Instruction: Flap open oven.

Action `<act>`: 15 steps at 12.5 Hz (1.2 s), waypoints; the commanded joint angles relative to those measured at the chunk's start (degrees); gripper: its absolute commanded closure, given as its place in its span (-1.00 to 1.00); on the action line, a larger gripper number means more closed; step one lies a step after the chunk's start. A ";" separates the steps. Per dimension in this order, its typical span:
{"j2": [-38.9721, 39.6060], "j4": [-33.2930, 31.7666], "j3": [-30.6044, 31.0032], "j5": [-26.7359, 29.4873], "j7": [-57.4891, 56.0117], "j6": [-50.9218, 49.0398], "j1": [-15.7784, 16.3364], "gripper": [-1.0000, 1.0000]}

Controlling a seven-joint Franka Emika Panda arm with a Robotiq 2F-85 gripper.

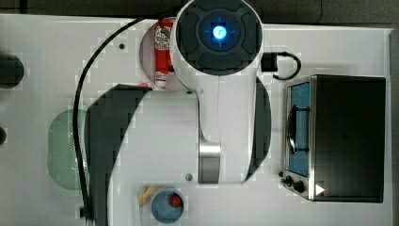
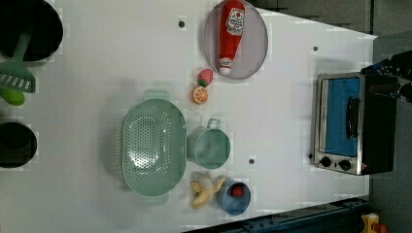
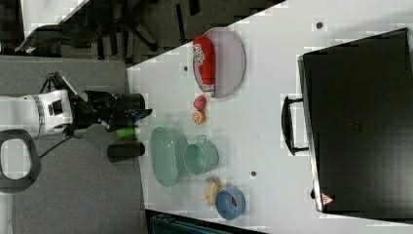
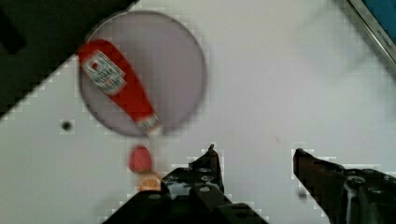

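Nearly all the oven (image 4: 380,21) is cut off in the wrist view; pincer (image 4: 254,156) spread, empty.

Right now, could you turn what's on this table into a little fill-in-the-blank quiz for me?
1. The oven door is ____.
2. The ketchup bottle lies on a round ____.
3. The pincer is open and holds ____.
4. The banana lies beside a bowl coloured ____.

Missing words: shut; plate; nothing; blue
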 commanded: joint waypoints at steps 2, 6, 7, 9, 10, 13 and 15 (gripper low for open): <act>-15.21 -7.76 -3.96 -0.81 8.81 -10.60 -1.60 -0.80; -15.20 -7.78 -3.83 -0.81 8.80 -10.60 -1.56 -0.90; -15.20 -7.79 -3.80 -0.81 8.80 -10.60 -1.55 -0.65; -15.17 -7.92 -3.97 -0.81 8.75 -10.60 -1.57 -0.14; -15.12 -8.18 -4.16 -0.85 8.75 -10.57 -1.66 0.08; -14.68 -10.56 -6.18 -1.14 8.34 -10.46 -1.82 0.65; -14.11 -12.81 -8.24 -1.41 6.18 -10.14 -1.92 0.65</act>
